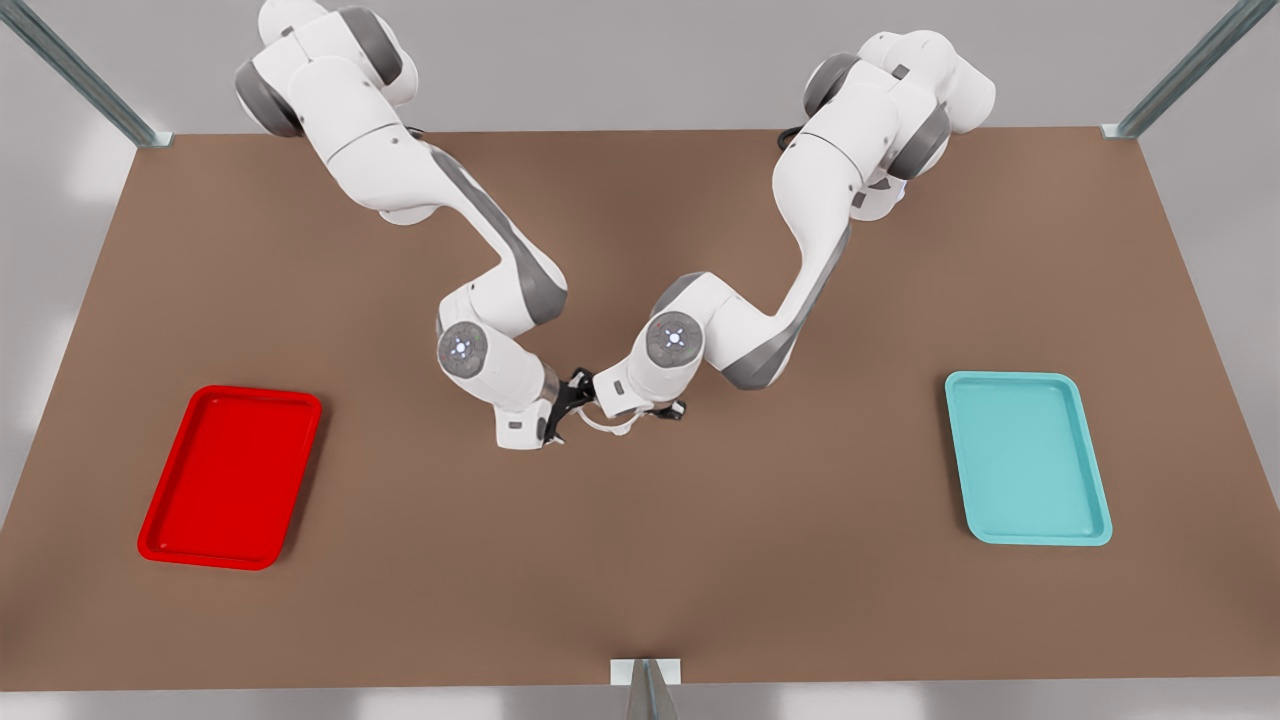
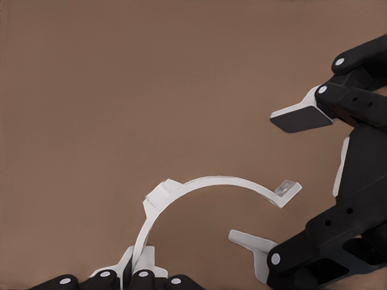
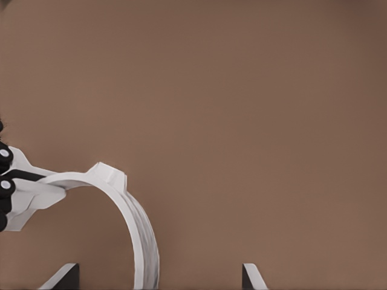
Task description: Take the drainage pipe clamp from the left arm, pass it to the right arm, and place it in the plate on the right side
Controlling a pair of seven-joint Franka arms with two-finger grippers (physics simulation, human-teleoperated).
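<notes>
There are two robot arms: one arm (image 1: 400, 150) in the upper left of the frame and one arm (image 1: 850, 170) in the upper right. There are two trays: one red plate (image 1: 160, 520) at lower left, one teal tray (image 1: 1095, 500) at lower right. There is one drainage pipe clamp (image 1: 606, 427) and one brown table (image 1: 640, 600).

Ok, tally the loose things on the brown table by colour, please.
Red shallow rectangular tray: 1
Teal shallow rectangular tray: 1
White plastic C-shaped pipe clamp, held above the table in the left gripper, the open right gripper around it: 1
Total: 3
</notes>
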